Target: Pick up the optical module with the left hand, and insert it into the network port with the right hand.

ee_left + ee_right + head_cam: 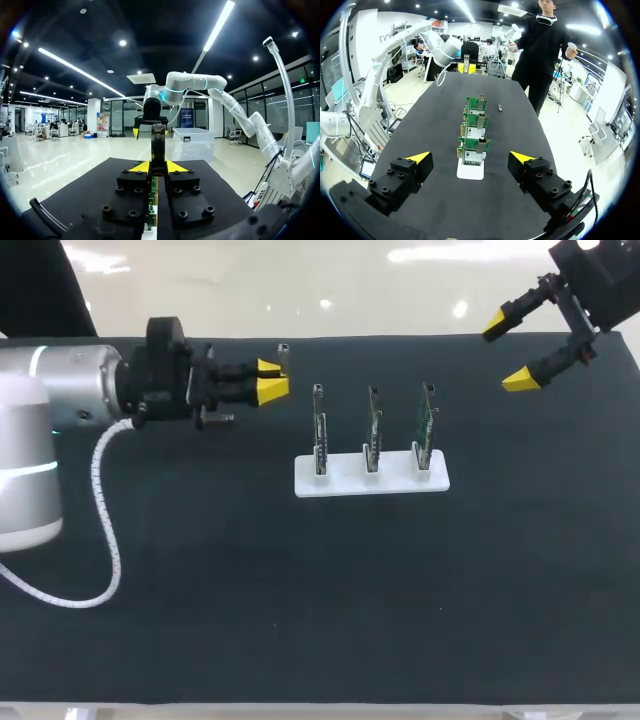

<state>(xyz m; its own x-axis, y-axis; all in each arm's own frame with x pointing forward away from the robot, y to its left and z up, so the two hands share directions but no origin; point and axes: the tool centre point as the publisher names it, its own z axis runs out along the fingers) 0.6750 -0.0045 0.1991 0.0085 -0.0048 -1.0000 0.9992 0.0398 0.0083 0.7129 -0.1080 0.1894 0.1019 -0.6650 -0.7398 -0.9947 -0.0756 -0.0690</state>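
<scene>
My left gripper (270, 379) hovers over the table's back left, pointing toward the boards, and is shut on the optical module (284, 360), a slim grey metal piece. In the left wrist view the module (158, 145) stands between the yellow tips and reaches past them. Three green circuit boards with network ports (373, 428) stand upright in a white stand (340, 480) at mid-table. My right gripper (508, 352) hangs open and empty above the back right corner. In the right wrist view the boards (475, 145) line up ahead of its wide-spread fingers (420, 158).
The black tabletop (320, 600) stretches wide in front of the stand. A white coiled cable (105, 530) loops down from my left arm onto the table's left side. Past the far board lies a small dark piece (500, 107).
</scene>
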